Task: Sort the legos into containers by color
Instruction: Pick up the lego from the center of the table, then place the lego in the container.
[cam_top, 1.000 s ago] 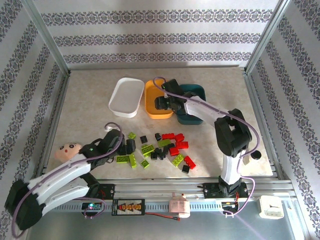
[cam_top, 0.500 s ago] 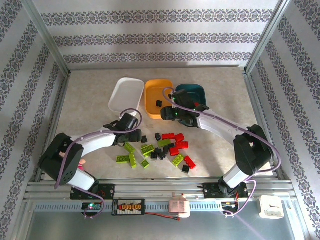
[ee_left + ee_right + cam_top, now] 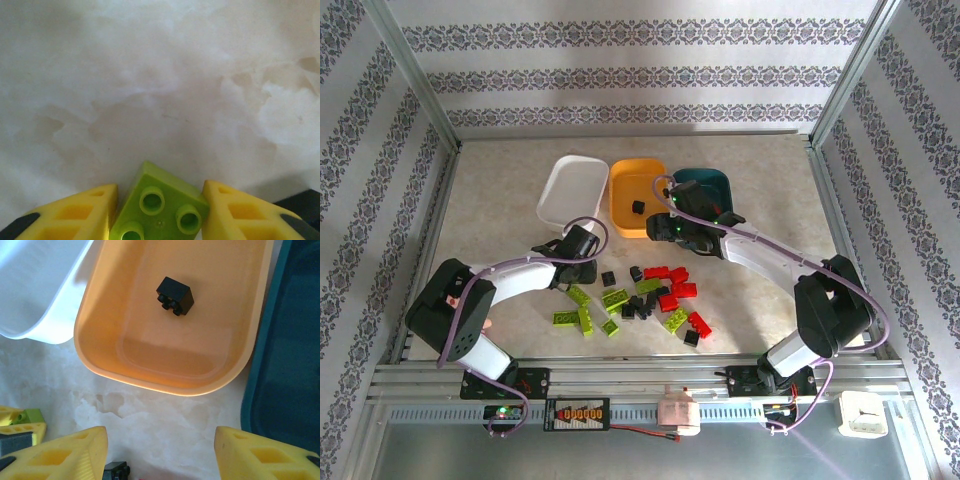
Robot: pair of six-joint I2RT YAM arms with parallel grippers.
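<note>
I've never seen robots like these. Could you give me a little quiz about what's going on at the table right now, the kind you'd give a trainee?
1. Pick one: the single brick lying in the orange-yellow tray is A) red, B) black, C) lime green.
2. True or false: the right gripper is holding a red brick.
3. Fill in: the left gripper is closed on a studded brick coloured ____.

Key: 1 B. 2 False: its jaws stand open with nothing between them. 3 Lime green.
</note>
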